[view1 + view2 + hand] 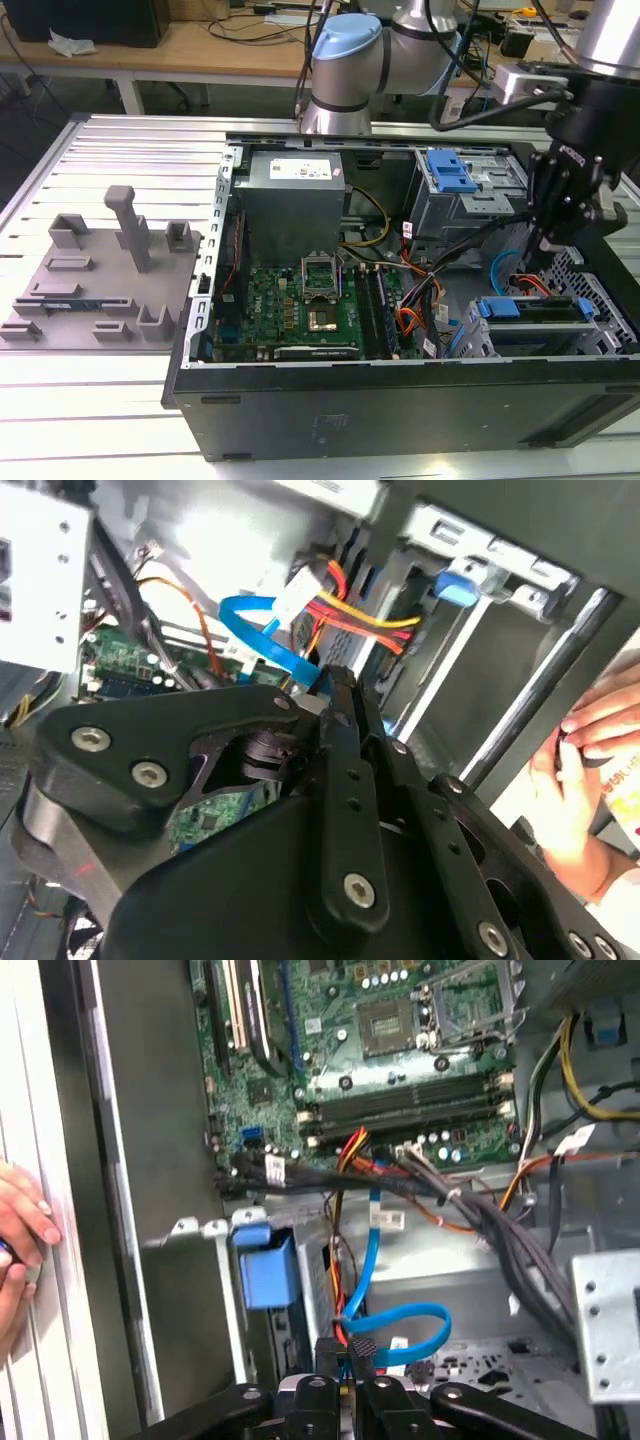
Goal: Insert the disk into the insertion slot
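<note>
The black robot gripper [545, 245] hangs inside the open black computer case [400, 400], at the exterior view's right, just above the grey metal drive cage [560, 330] near the case's front corner. In that cage sits the disk in its bright blue plastic carrier [520, 308], its blue handle end facing the motherboard side and the drive lying level in the insertion slot [545, 325]. In the first wrist view the gripper's two black fingers [362, 1360] are pressed close together, with what is most likely a looping light-blue flat data cable [400, 1325] between them. The blue carrier handle [265, 1270] shows just beside them at the cage's edge. The green motherboard [300, 305] lies well apart, beyond a bundle of red, yellow and orange wires [350, 615]. A person's hand [585, 780] rests on the ribbed aluminium table [90, 400] just outside the case wall.
</note>
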You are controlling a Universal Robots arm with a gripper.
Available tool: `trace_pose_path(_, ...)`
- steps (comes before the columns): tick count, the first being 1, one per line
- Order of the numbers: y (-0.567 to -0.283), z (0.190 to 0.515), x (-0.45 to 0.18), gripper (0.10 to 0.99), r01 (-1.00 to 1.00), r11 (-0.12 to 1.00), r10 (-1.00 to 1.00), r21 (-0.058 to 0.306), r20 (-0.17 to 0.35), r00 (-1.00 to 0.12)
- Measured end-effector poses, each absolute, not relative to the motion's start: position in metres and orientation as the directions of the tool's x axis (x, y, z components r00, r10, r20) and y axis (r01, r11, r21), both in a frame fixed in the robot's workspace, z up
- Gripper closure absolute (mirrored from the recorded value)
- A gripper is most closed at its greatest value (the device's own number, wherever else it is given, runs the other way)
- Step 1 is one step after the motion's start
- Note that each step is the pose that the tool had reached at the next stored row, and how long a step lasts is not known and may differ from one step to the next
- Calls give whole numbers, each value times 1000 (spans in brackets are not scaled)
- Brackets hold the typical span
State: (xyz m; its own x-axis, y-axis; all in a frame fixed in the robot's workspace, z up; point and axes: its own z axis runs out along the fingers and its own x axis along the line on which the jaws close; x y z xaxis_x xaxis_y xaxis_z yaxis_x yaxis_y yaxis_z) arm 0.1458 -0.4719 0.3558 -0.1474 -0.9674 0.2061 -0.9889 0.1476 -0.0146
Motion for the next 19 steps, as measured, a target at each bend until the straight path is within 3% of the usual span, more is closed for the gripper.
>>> trace_pose_path(8, -484, 356, 146, 925, -989, 147, -982, -2, 121, -146)
trace_pose_path(19, -489, 355, 146, 925, -995, 98, -988, -2, 118, -98)
